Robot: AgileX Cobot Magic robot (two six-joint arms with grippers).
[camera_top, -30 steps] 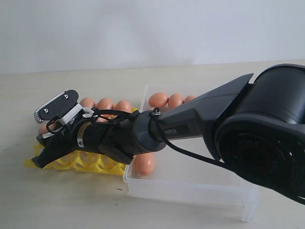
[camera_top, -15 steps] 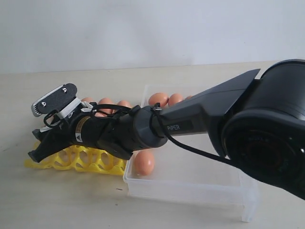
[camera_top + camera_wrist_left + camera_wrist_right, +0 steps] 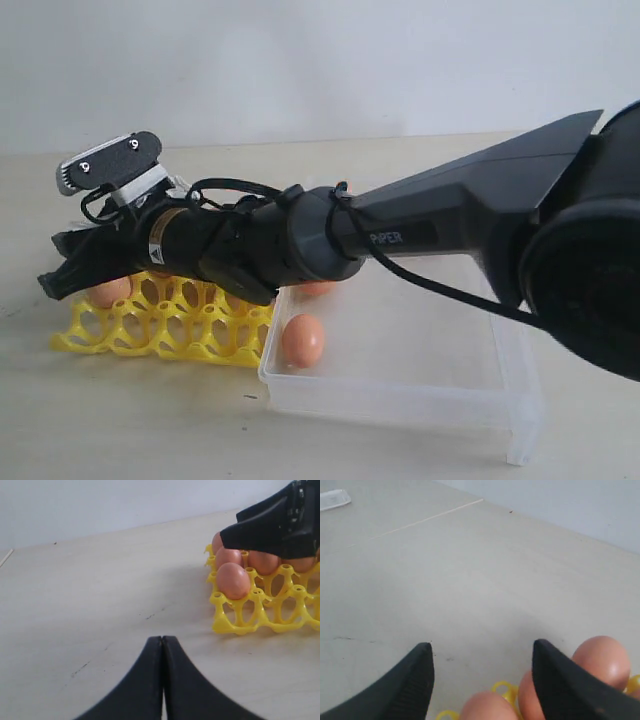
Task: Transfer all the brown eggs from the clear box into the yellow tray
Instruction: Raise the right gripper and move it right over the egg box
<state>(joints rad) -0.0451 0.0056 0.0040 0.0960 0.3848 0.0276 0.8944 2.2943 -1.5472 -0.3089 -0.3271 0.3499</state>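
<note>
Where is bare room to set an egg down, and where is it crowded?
Free: near cups of the yellow tray, beside the clear box, and the box floor right of its near egg. Crowded: the tray's far side, under the right gripper, with brown eggs.

A pale beige table (image 3: 150, 420) meets a plain whitish wall (image 3: 300, 60) behind, evenly lit.

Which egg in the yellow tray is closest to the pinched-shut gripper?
The corner-cup egg; the other eggs sit deeper in, farther from the left gripper.
</note>
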